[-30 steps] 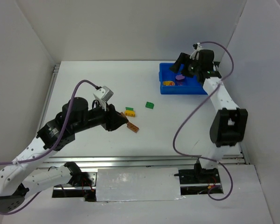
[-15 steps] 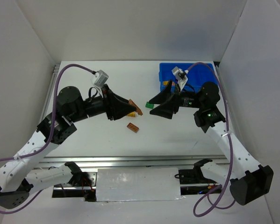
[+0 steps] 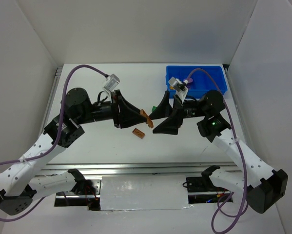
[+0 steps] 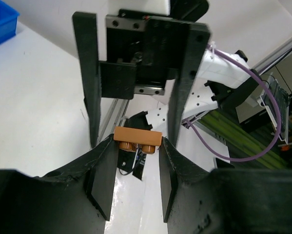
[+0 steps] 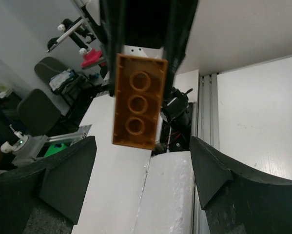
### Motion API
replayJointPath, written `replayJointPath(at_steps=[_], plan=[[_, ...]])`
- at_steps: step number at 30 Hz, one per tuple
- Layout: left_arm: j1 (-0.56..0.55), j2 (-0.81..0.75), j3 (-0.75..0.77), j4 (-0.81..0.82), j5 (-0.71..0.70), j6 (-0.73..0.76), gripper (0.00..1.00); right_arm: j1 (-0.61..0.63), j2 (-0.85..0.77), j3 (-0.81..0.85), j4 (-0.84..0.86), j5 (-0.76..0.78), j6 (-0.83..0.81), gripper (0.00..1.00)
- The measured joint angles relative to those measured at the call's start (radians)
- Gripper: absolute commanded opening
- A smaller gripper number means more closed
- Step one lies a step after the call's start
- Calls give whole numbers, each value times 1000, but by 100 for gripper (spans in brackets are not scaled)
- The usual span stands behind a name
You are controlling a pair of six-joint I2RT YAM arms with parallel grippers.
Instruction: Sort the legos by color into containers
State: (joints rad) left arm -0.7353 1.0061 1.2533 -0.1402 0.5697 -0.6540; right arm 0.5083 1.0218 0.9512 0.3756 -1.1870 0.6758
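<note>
My left gripper [image 3: 140, 117] is shut on a brown-orange lego [image 3: 146, 118] and holds it above the table. In the left wrist view the lego [image 4: 137, 135] sits crosswise between my fingertips [image 4: 111, 146]. My right gripper [image 3: 152, 123] is open and faces the left one, its fingers on either side of the held lego without touching it. In the right wrist view the lego [image 5: 138, 107] hangs between the open fingers [image 5: 72, 170]. A second brown-orange lego [image 3: 138, 133] lies on the table below. The blue tray [image 3: 204, 73] stands at the back right. A green lego is partly hidden behind my right gripper.
White walls close in the table on the left, back and right. A metal rail [image 3: 136, 168] runs along the near edge. Purple cables [image 3: 87, 70] loop above both arms.
My left gripper has lifted a brown-orange lego and moved right. My right arm has swung from the blue tray to the middle, and its open gripper now meets the left one.
</note>
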Motion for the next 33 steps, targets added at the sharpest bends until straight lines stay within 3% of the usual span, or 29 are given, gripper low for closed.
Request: replayJointPath(at_steps=[4, 7, 16, 18, 19, 20, 23, 24, 25, 26, 33], plan=[[0, 21, 0, -23, 6, 0, 0, 17, -2, 3, 31, -14, 11, 84], [0, 31, 0, -26, 14, -1, 0, 35, -2, 24, 15, -6, -3, 79], [1, 39, 5, -27, 34, 6, 0, 63, 33, 90, -123, 50, -90, 39], [5, 39, 10, -46, 32, 25, 0, 68, 44, 99, -154, 63, -95, 26], [8, 39, 11, -53, 29, 27, 0, 69, 48, 104, -165, 66, -101, 11], [8, 39, 13, -58, 27, 30, 0, 71, 50, 107, -173, 69, -106, 4], [8, 38, 18, -69, 27, 50, 21, 75, 51, 109, -183, 73, -116, 0], [8, 37, 18, -71, 26, 52, 55, 77, 51, 109, -183, 77, -117, 0], [8, 35, 18, -74, 19, 55, 81, 78, 51, 109, -185, 80, -120, 0], [8, 33, 18, -76, 8, 63, 99, 79, 52, 109, -186, 87, -122, 0], [6, 27, 47, -127, -146, 72, 100, 89, 95, 109, -233, 152, -192, 0]])
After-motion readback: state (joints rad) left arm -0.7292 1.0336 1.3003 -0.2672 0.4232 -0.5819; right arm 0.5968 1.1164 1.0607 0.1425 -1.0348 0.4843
